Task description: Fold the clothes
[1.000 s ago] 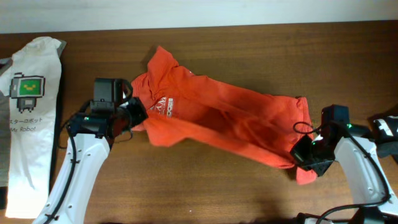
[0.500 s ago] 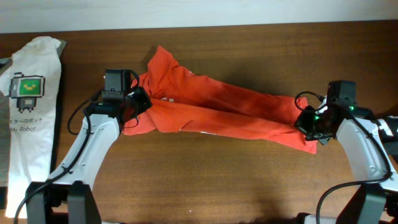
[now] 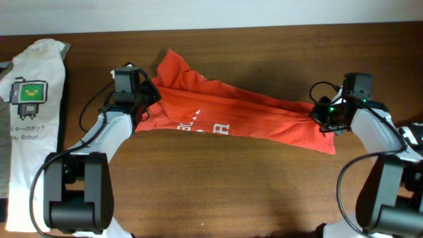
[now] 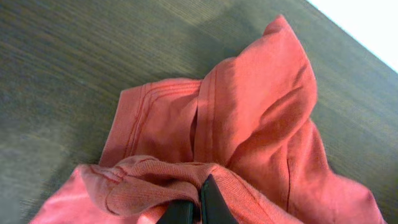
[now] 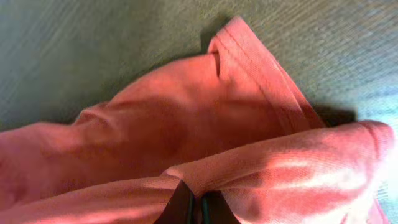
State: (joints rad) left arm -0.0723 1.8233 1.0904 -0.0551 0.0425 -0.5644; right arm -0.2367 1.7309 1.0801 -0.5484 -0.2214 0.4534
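Note:
The clothes, a red-orange T-shirt [image 3: 231, 112] with white lettering, stretch across the table's middle between both arms, bunched into a long band. My left gripper [image 3: 147, 104] is shut on the shirt's left end; in the left wrist view its dark fingers [image 4: 211, 205] pinch a fold of the red fabric [image 4: 249, 112]. At the right end my right gripper [image 3: 322, 116] is shut on the shirt; the right wrist view shows its fingers [image 5: 180, 208] clamped on a ridge of the cloth [image 5: 186, 124].
A white T-shirt [image 3: 30, 125] with a green pixel-robot print lies along the left edge of the wooden table [image 3: 218, 192]. A dark object [image 3: 413, 135] sits at the right edge. The table's back edge meets a white wall.
Both grippers have carried the shirt's near edge toward the back of the table, folding it over. The lettering now faces up on the front of the band.

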